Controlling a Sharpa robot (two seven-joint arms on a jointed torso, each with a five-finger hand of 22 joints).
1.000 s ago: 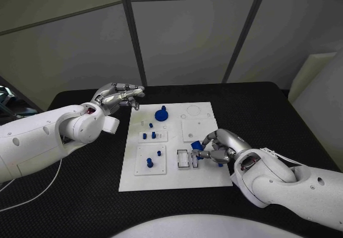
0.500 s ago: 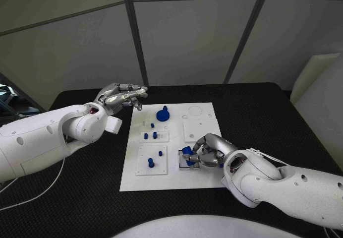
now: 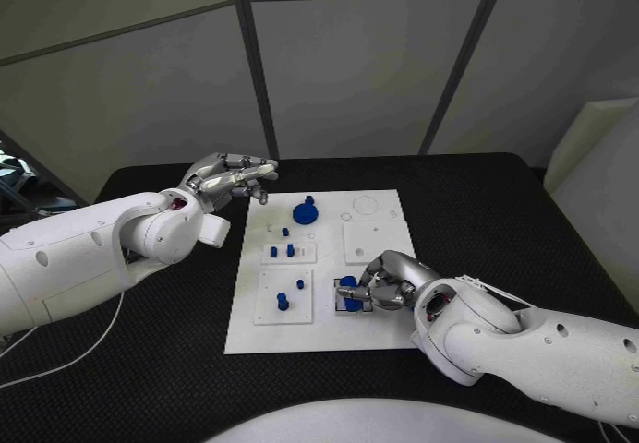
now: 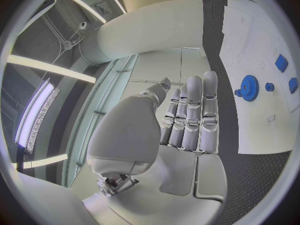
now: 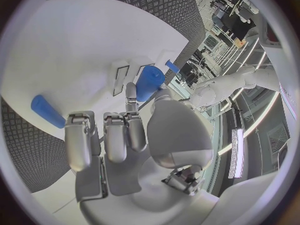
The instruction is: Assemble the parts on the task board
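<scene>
The white task board [image 3: 319, 328] lies in the middle of the black table. My right hand [image 3: 383, 284] pinches a blue cylindrical part [image 3: 349, 281] between thumb and finger, right over the slotted white fixture [image 3: 349, 303] at the board's near right. The right wrist view shows that part [image 5: 149, 82] beside the slots [image 5: 124, 77], and another blue part [image 5: 47, 111] lying near the board's edge. My left hand [image 3: 235, 174] hovers off the board's far left corner, fingers curled in with nothing in them. A blue gear [image 3: 305, 214] stands at the far end of the board.
Two small blue pegs [image 3: 281, 250] stand in a plate at the board's middle left, and two blue pegs [image 3: 283, 300] in the plate nearer me. In the left wrist view the gear [image 4: 250, 88] sits beyond my curled fingers [image 4: 187, 122]. Black table surrounds the board.
My right hand has carried the blue part slightly leftward over the slotted fixture. The left hand has hardly moved.
</scene>
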